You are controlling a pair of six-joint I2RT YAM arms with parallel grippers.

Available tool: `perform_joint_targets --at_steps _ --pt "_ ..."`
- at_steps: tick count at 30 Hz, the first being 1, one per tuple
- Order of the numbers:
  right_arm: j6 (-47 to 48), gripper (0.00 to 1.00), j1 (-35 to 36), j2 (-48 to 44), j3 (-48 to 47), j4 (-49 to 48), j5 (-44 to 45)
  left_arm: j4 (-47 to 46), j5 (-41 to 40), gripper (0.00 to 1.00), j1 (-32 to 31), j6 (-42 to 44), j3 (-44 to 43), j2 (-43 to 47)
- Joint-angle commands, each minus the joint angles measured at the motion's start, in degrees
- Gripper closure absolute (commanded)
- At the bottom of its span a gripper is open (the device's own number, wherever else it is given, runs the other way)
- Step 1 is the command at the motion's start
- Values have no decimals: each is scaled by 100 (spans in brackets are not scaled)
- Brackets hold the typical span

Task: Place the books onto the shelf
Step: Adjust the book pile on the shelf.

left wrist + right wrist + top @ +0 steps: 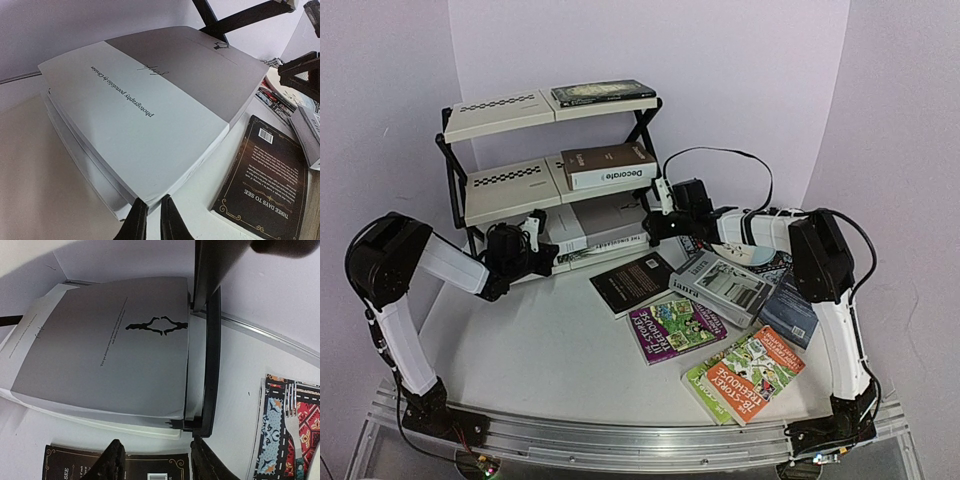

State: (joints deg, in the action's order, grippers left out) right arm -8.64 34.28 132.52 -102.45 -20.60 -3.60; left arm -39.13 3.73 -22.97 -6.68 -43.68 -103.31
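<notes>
The shelf (505,190) stands at the back of the table. A dark book (602,93) lies on its top board and the brown "Decorate" book (610,165) on the middle one. A grey and white book (610,225) (150,100) (110,355) lies flat on the bottom board. My left gripper (542,252) (153,200) is shut on this grey book's near left corner. My right gripper (655,228) (157,442) is open at the book's right end, beside the shelf's black leg (212,365). It holds nothing.
On the table in front of the shelf lie a black book (632,280) (265,180), the grey "laura" book (722,285), a purple paperback (675,330), a green and orange paperback (745,372) and a dark blue book (790,310). A patterned book (290,430) lies at the right.
</notes>
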Motion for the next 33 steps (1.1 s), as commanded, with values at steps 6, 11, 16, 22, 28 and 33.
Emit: perform_joint_targets --at_steps 6,11,16,22,28,33 --pt "-112 58 26 335 -499 39 -45 -209 -538 88 21 -141 -410 -211" --pt "-159 58 26 364 -539 47 -142 -213 -716 87 20 -198 -359 -105" --pt "-220 58 27 403 -583 24 -319 -229 -975 85 21 -334 -283 -31" --pt "-265 58 29 372 -573 12 -385 -248 -1020 83 19 -388 -287 -68" --pt "-316 53 29 17 -198 -20 -371 -257 -889 68 21 -543 -30 220" --pt "-507 49 27 -584 534 -98 -356 -254 -573 57 21 -804 489 864"
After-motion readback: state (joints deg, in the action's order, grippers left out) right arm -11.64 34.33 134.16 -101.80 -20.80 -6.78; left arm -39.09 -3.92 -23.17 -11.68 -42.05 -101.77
